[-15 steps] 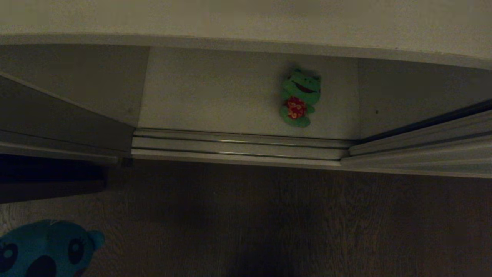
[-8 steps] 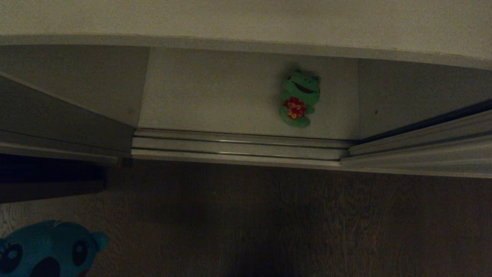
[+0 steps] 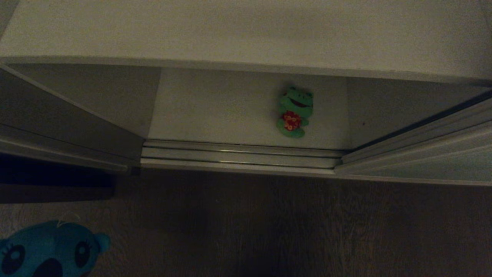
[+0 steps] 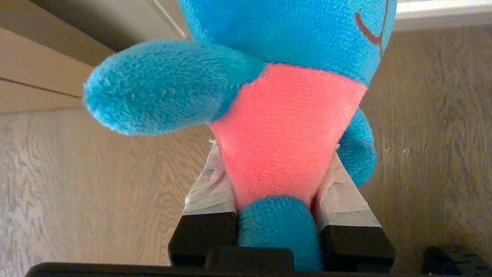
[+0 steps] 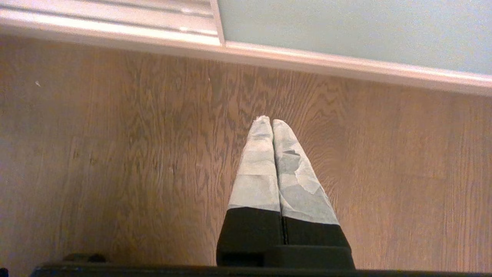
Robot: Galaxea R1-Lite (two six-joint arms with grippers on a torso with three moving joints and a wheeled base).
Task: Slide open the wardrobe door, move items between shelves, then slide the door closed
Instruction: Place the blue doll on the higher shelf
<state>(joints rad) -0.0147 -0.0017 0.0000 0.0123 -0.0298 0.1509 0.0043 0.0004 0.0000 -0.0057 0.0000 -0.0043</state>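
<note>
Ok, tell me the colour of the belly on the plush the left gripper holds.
Pinkish red belly on the teal-blue bear; left wrist view shows it best.

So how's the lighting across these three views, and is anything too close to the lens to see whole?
Head view: dim, the floor nearly black, though the green frog on the white shelf stays readable. Left wrist view: bright and warm, but the blue bear in the left gripper fills the picture, its head cut off. Right wrist view: evenly lit, wood grain crisp around the shut right gripper.
</note>
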